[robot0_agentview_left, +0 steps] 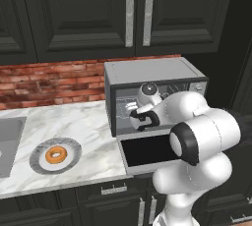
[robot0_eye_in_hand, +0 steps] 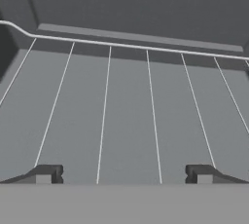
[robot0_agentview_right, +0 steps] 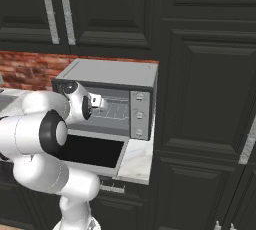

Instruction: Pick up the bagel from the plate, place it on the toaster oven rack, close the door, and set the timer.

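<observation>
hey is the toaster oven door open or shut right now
Open. The door lies dropped flat in front of the toaster oven, its dark glass facing up, and the cavity with its rack is exposed.

A rendered home kitchen: dark panelled cabinets (robot0_agentview_left: 88, 14) fill the upper frame above a red brick backsplash (robot0_agentview_left: 49, 82); a marble counter (robot0_agentview_left: 74, 127) carries a toaster oven (robot0_agentview_left: 152, 80), with a sink (robot0_agentview_left: 7, 144) at left edge.

The marble counter (robot0_agentview_left: 83, 122) carries the plate (robot0_agentview_left: 39, 163) and the toaster oven (robot0_agentview_left: 147, 70).
</observation>
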